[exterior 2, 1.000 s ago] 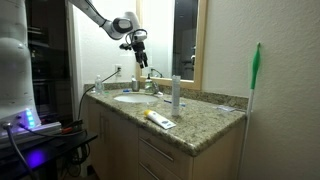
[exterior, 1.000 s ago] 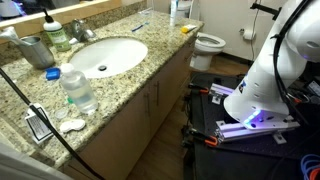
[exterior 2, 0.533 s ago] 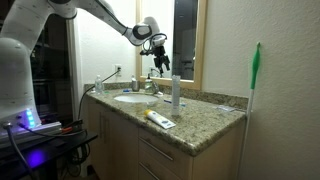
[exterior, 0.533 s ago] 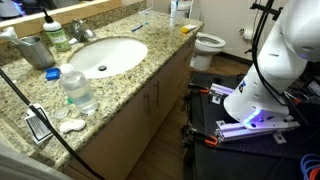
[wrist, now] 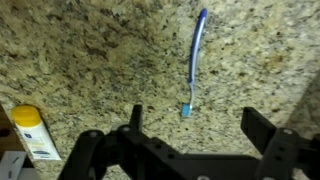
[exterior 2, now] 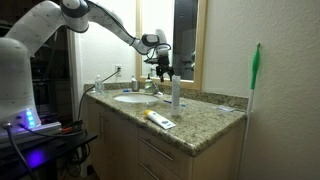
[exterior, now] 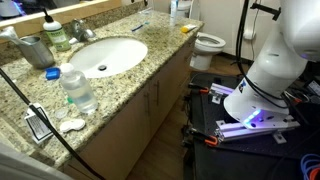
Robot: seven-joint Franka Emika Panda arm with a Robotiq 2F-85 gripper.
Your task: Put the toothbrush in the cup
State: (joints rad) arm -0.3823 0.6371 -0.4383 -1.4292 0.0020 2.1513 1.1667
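- My gripper (wrist: 195, 128) hangs spread open, holding nothing.
- The toothbrush (wrist: 196, 58) lies flat on the countertop (wrist: 90, 50), centred between my fingers (wrist: 135, 118), well below their tips, seemingly near the back edge.

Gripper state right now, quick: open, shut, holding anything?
Gripper: open, holding nothing. The toothbrush lies on the counter, untouched.
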